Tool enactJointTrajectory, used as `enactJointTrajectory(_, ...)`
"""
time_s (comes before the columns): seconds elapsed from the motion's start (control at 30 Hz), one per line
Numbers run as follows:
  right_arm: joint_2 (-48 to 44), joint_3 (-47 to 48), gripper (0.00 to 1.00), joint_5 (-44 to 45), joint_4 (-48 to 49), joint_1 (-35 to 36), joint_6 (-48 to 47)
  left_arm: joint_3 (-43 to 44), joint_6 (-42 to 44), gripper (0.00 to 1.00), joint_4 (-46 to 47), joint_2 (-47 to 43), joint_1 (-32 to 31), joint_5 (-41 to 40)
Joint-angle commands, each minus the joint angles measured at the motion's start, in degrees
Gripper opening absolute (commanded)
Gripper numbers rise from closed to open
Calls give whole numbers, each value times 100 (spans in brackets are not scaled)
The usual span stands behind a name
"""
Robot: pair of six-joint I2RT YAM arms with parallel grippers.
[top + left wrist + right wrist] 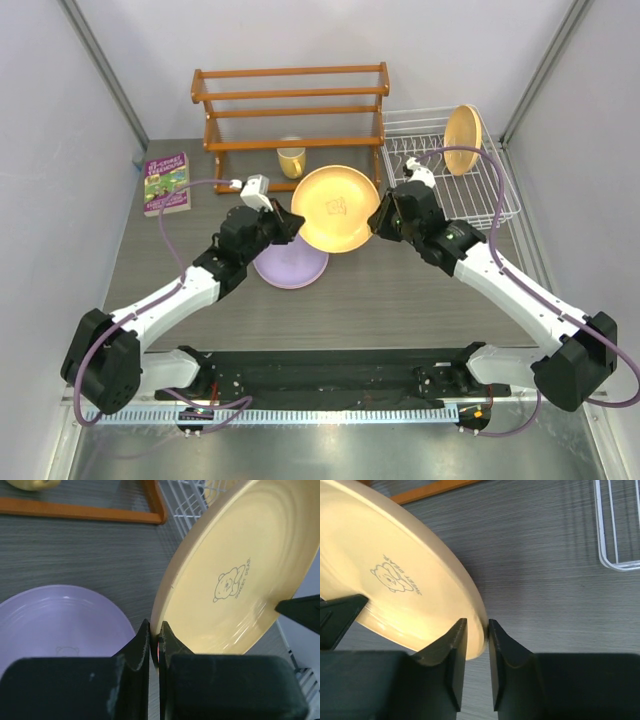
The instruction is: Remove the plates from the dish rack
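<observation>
The yellow plate [335,208] is round and shallow, with a smooth shiny inside. Near its middle is a small drawing of a bear [227,584] with the words "SWEET BEAR" beside it. The yellow plate is up in the air over the middle of the bench [400,300], tilted, with 1 gripper at each side of it.

The left gripper [155,630] is squeezed tight on the plate's left rim. The right gripper [477,625] has the other rim between its 2 fingers. Its fingers stand a little apart, and a thin dark gap shows next to the rim, so it is a bit open.

The purple plate [290,268] lies flat on the bench, just below the left gripper. From above, the yellow plate covers a bit of its far edge. It has a faint bear drawing too.

1 more plate, the plate in the rack [463,127], stands on its edge at the back of the dish rack [470,195]. It looks pale orange. The dish rack is made of white wire and sits at the far right of the bench.

The bench is gray with thin lines like wood. At the back stands a brown wooden rack [290,100] with a yellow mug [291,160] under it. A book [166,183] with a green and purple cover lies at the far left. Plain pale walls [60,250] close in the bench on 3 sides.
</observation>
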Motion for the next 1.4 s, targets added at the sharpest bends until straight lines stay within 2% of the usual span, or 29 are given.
enactJointTrajectory(0.0,-226,27,35,258,375,26,48,89,421,0,-874,-38,12,-830)
enactJointTrajectory(0.03,-243,36,41,302,348,26,13,97,430,0,-989,-47,12,-927)
enactJointTrajectory(0.23,-305,36,41,768,120,18,-189,106,465,0,-1788,-126,56,-1411)
enactJointTrajectory(0.5,-235,-25,43,918,111,18,-313,378,166,0,-2817,146,320,-1473)
enactJointTrajectory(0.83,-50,10,43,1058,102,17,-453,256,52,0,-2906,234,469,-1579)
enactJointTrajectory(0.93,-41,36,43,1128,102,18,-550,221,34,14,-2906,252,470,-1561)
enactJointTrajectory(0.97,-41,53,43,1172,102,9,-611,221,43,14,-2906,243,470,-1561)
enactJointTrajectory(1.03,-15,149,44,1575,41,9,-908,203,60,19,-2915,225,470,-1552)
enactJointTrajectory(1.07,20,211,50,1846,-73,-17,-1041,203,69,22,-2932,216,470,-1544)
enactJointTrajectory(1.13,64,430,54,2663,-162,-61,-1470,159,104,22,-2889,147,470,-1552)
enactJointTrajectory(1.2,152,571,61,3078,-171,-149,-1744,107,104,38,-2827,94,461,-1561)
enactJointTrajectory(1.27,327,809,64,3562,-153,-315,-2052,98,122,42,-2783,50,470,-1561)
enactJointTrajectory(1.3,380,888,66,3685,-144,-395,-2105,106,122,47,-2783,58,470,-1561)
enactJointTrajectory(1.33,459,1019,66,3721,-136,-500,-2140,106,148,55,-2783,41,470,-1561)
enactJointTrajectory(1.37,512,1081,66,3678,-101,-666,-2158,141,157,75,-2809,32,470,-1578)
